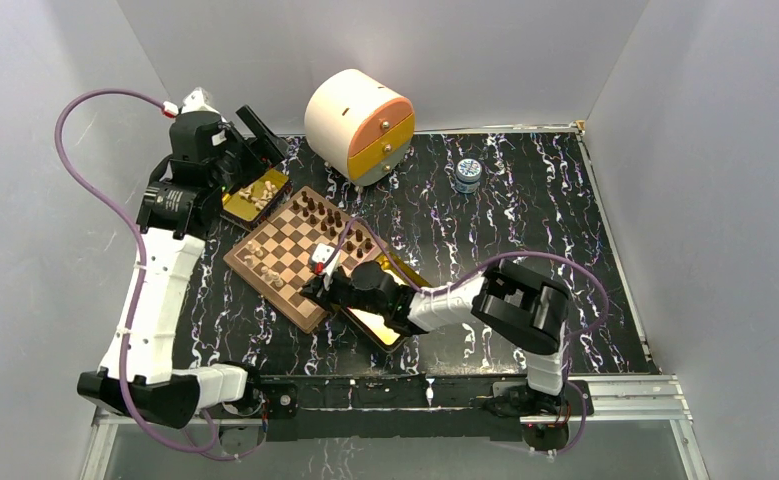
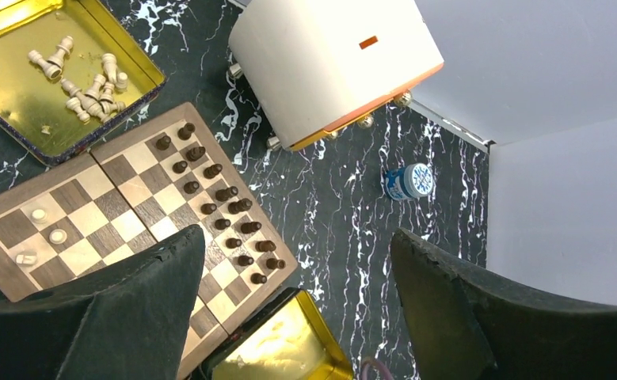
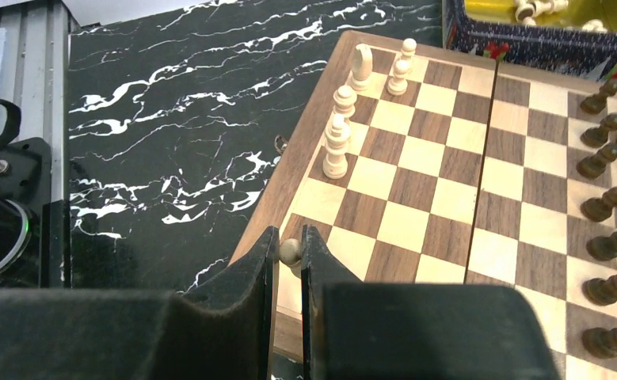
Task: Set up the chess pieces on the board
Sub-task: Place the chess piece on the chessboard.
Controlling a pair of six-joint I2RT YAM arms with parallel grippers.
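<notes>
Top view
Board: I see the board (image 1: 295,250) lying cornerwise on the black marbled table (image 1: 525,240), between two gold tins.
Dark pieces: the dark pieces (image 1: 337,220) stand in two rows along the far right side.
Light pieces: a few light pieces (image 1: 261,262) stand along the near left side.
Far tin: the far tin (image 1: 277,180) touches the board's far left edge, under the left gripper (image 1: 262,138); from here I cannot tell its finger gap.
Near tin: the near tin (image 1: 385,325) sits against the near right edge, partly under the right arm.
Right gripper: the right gripper (image 1: 314,289) reaches over the board's near corner.
Others: a round drawer unit (image 1: 360,122) and a blue jar (image 1: 468,175) stand beyond the board.

Left wrist view
Fingers: the left gripper (image 2: 297,237) hangs high, fingers (image 2: 131,309) spread wide, holding nothing.
Far tin: the far tin (image 2: 150,75) holds a loose heap of light pieces (image 2: 83,83), lying on their sides.
Board: the board (image 2: 131,206) carries both dark rows (image 2: 226,206).

Right wrist view
Fingers: the right gripper (image 3: 289,247) is nearly closed, its pads pinching a tan piece (image 3: 290,251) by the round head.
Held piece: it sits over the board's (image 3: 416,198) near left edge; I cannot tell whether its base touches.
Back row: five light pieces (image 3: 337,150) stand upright near that edge.
</notes>
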